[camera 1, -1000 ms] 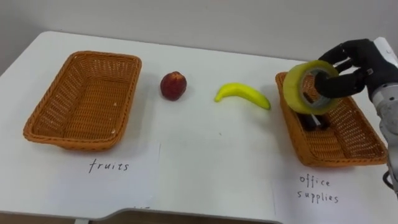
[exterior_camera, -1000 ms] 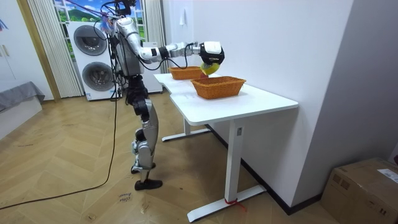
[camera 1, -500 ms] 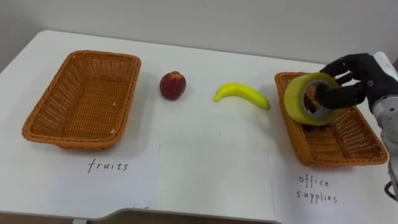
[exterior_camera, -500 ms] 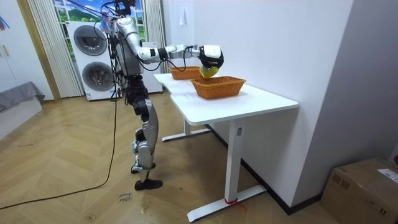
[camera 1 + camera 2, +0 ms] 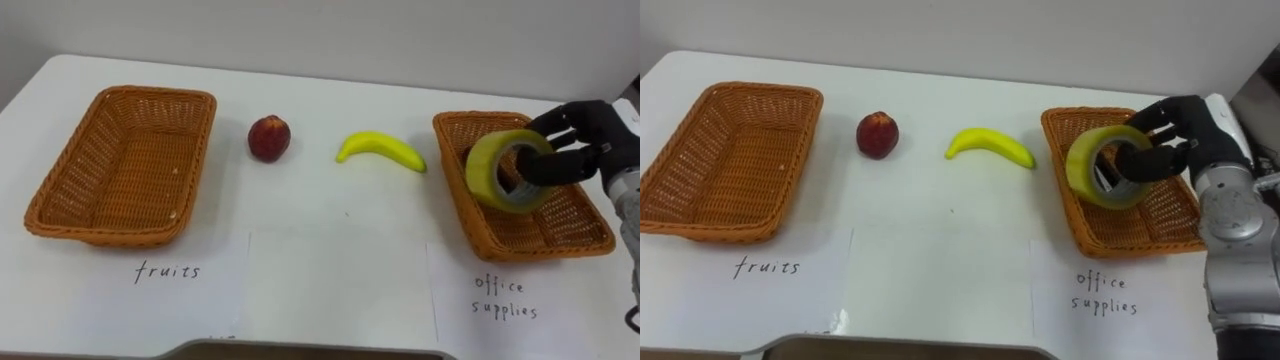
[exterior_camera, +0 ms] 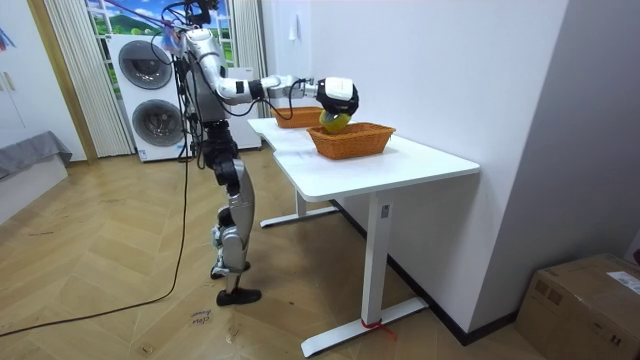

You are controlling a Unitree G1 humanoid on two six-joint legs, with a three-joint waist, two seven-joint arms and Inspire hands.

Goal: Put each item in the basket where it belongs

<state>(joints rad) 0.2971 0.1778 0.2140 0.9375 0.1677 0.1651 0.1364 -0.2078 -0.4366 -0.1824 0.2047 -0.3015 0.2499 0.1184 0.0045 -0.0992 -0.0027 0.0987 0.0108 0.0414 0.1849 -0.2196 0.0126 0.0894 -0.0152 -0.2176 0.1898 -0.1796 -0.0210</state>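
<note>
The right robot hand (image 5: pixel 588 138) comes in from the right with its dark fingers curled round a yellowish roll of clear packing tape (image 5: pixel 486 172), thumb through the hole, holding the roll tilted on edge with its open face turned towards the near right. The roll sits low over the left part of the right-hand brown wicker basket (image 5: pixel 530 248); whether it touches the basket's floor cannot be told. A matching rectangular brown wicker basket (image 5: pixel 108 236) lies well apart at the left of the white counter (image 5: pixel 330 250). Between the two baskets, towards the far side, rest a red peach (image 5: pixel 269 137) and, to its right, a yellow banana (image 5: pixel 380 149) just beside the right basket's far left corner. A hand-lettered paper sheet (image 5: pixel 170 300) lies near each basket. In the room view the robot stands at the counter's edge with this arm stretched out over the basket.
</note>
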